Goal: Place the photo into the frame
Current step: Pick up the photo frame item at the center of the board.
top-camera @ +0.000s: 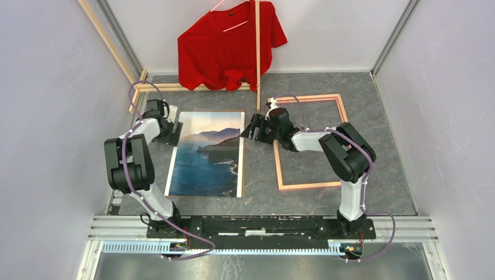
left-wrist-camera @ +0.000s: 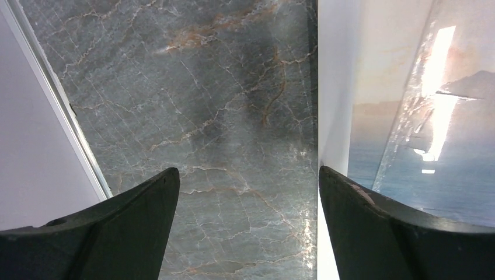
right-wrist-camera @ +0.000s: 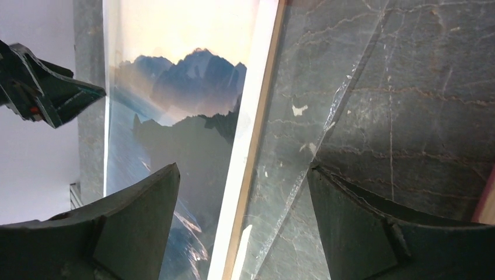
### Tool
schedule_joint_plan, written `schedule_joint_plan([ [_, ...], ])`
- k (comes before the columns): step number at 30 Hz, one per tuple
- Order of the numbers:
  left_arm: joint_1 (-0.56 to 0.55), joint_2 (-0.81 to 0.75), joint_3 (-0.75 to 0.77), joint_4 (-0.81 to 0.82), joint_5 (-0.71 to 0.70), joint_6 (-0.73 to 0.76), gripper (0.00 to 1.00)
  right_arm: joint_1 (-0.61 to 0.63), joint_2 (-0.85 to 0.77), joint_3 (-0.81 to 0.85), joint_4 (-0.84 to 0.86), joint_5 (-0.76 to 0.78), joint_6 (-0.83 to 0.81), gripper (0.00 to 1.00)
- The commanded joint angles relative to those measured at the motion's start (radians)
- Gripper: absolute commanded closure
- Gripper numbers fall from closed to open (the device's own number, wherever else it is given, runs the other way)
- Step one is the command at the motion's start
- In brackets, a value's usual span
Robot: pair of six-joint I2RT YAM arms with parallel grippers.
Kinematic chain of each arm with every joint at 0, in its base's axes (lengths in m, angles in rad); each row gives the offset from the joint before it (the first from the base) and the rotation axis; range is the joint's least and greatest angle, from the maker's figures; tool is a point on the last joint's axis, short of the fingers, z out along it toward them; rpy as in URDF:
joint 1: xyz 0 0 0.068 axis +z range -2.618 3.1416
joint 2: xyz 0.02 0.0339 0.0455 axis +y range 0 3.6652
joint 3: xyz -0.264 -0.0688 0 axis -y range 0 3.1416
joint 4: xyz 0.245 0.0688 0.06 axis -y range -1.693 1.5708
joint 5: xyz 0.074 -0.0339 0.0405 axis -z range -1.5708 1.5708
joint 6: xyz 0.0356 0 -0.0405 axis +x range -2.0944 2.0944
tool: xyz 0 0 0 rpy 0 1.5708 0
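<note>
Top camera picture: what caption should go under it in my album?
Left gripper and right gripper, both open, flank the large sea-and-mountains photo lying face up beside the thin pink rectangular frame.

The left arm (top-camera: pixel 131 166) and the right arm (top-camera: pixel 345 156) look alike: white tubes joined by chunky black housings. A pale lilac cable (top-camera: pixel 124 153) loops along each one. Their black bases sit on a black plate (top-camera: pixel 262 224) over a silver rail (top-camera: pixel 408 228). The left gripper (left-wrist-camera: pixel 248 171) and right gripper (right-wrist-camera: pixel 242 168) have broad, black, curved wedge fingers (left-wrist-camera: pixel 385 233), one with a pale scuff.
</note>
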Motion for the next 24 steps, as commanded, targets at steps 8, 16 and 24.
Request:
schedule_joint_plan([
  [8, -0.024, 0.082, -0.049, 0.068, -0.019, 0.027, 0.06, -0.003, 0.021, 0.001, 0.084, -0.039, 0.105, 0.16],
  [16, -0.034, 0.093, -0.06, 0.066, -0.036, 0.057, 0.06, -0.003, -0.047, -0.037, 0.259, -0.109, 0.199, 0.2],
  [24, -0.035, 0.093, -0.061, 0.066, -0.037, 0.065, 0.06, -0.002, -0.06, -0.065, 0.436, -0.183, 0.307, 0.23],
])
